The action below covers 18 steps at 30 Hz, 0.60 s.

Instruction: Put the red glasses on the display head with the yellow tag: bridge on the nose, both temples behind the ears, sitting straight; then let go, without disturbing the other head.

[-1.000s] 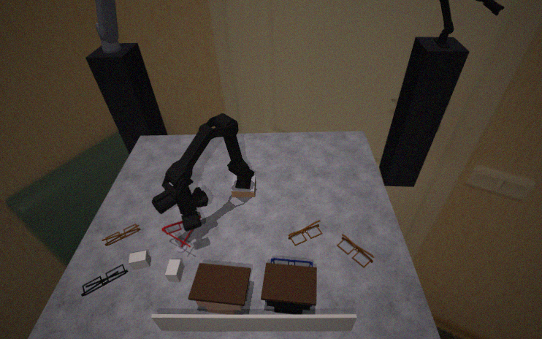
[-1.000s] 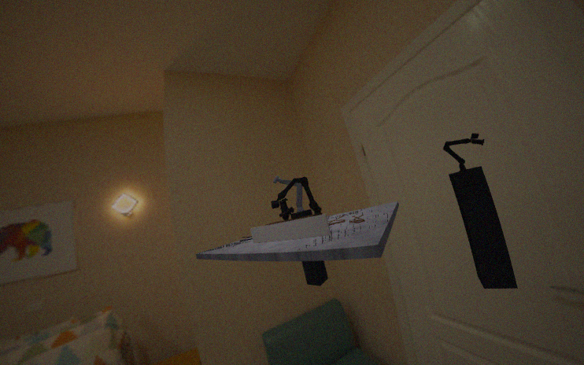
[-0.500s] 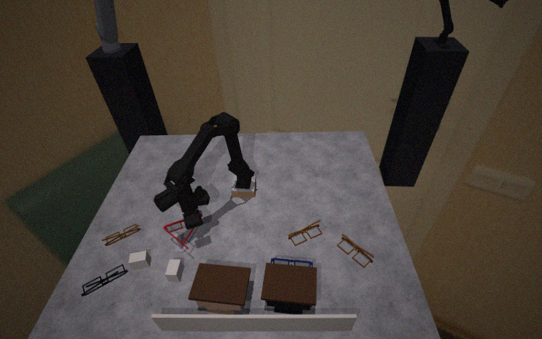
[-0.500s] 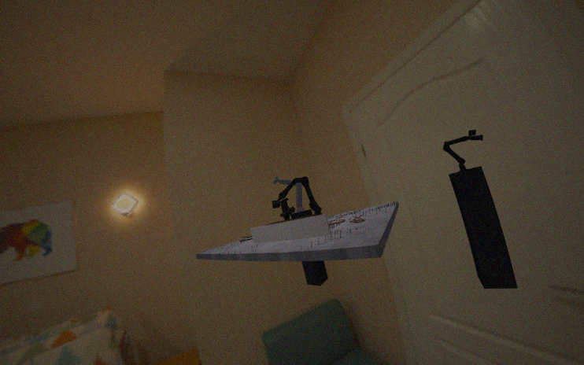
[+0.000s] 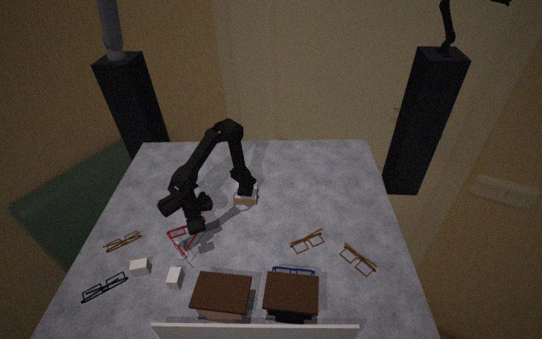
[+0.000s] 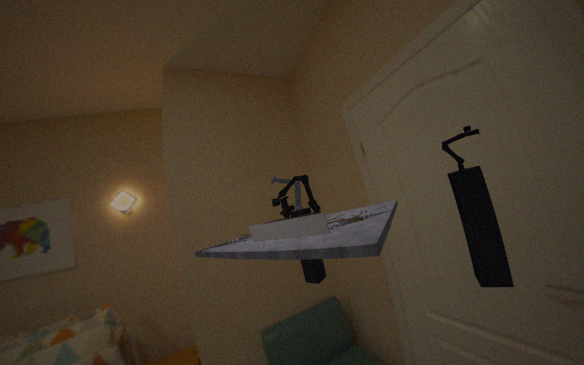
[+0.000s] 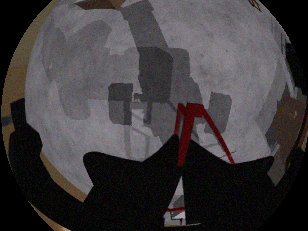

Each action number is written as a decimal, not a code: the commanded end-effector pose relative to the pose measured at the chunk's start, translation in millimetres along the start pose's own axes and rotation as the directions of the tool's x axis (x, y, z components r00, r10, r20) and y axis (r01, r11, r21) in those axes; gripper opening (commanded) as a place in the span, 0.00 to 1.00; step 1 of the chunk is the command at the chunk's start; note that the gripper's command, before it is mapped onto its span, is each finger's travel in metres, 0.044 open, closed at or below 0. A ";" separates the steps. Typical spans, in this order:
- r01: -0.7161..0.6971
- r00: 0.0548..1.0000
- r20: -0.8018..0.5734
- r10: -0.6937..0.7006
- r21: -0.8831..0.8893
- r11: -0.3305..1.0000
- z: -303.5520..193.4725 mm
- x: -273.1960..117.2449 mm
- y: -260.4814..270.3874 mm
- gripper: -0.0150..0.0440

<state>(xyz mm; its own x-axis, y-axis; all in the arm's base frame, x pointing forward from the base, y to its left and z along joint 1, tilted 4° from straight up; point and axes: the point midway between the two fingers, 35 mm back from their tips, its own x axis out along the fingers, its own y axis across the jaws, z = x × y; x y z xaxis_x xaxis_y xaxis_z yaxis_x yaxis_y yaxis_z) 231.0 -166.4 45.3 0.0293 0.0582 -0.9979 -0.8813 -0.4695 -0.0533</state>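
Note:
My gripper [image 5: 196,231] [image 7: 178,139] is shut on the red glasses [image 5: 168,233] [image 7: 186,136] and holds them above the table, left of centre in the top view. Their temples stand open and reach toward the viewer there. Two display heads stand at the near edge under brown slabs: a tan left head [image 5: 220,315] [image 7: 291,130] and a black right head [image 5: 289,316]. A small yellow spot shows on the tan head in the wrist view. Blue glasses [image 5: 294,269] are at the black head's far side. The heads' faces are hidden in the top view.
Two white blocks [image 5: 139,266] [image 5: 174,277] stand left of the tan head. Black glasses [image 5: 104,287] and brown glasses [image 5: 122,242] lie at the left. Two more brown pairs [image 5: 306,241] [image 5: 358,259] lie at the right. A white panel [image 5: 256,331] stands along the near edge.

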 end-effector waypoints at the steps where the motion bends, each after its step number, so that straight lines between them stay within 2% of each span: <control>1: -0.005 1.000 0.004 0.005 -0.003 1.000 3.8 1.1 2.4 0.25; 18: -0.005 1.000 0.005 0.005 -0.003 1.000 13.5 1.2 5.6 0.25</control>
<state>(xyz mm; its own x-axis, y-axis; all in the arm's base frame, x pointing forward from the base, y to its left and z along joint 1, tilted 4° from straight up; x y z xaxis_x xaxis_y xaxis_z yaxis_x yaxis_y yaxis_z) 223.0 -159.3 45.4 0.0287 0.0587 -0.9979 -0.8802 -0.4717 -0.0530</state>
